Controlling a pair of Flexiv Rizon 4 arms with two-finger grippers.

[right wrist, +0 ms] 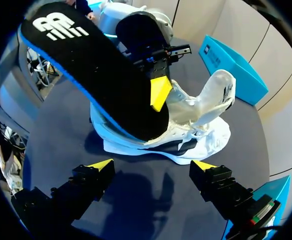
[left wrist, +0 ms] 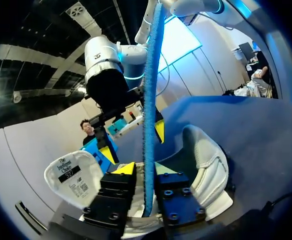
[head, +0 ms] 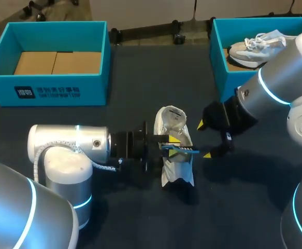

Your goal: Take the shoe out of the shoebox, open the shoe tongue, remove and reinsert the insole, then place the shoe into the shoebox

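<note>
A white shoe (head: 175,168) lies on the dark table (head: 140,218), its tongue (head: 171,116) folded open. My left gripper (head: 172,146) hovers over the shoe's opening with the black, blue-edged insole (head: 181,150) standing on edge between its fingers. In the left wrist view the insole (left wrist: 150,100) rests against one finger, with a thin gap to the other finger (left wrist: 123,172), so the gripper (left wrist: 144,171) is slightly open. In the right wrist view the insole (right wrist: 100,75) leans out of the shoe (right wrist: 186,147). Just right of the shoe, my right gripper (head: 205,139) (right wrist: 153,167) stands wide open and empty.
A teal shoebox (head: 52,91) with a cardboard floor stands at the back left. A second teal box (head: 218,57) at the back right holds another pale shoe (head: 254,46). My left arm's wrist (head: 68,145) lies low across the table's left front.
</note>
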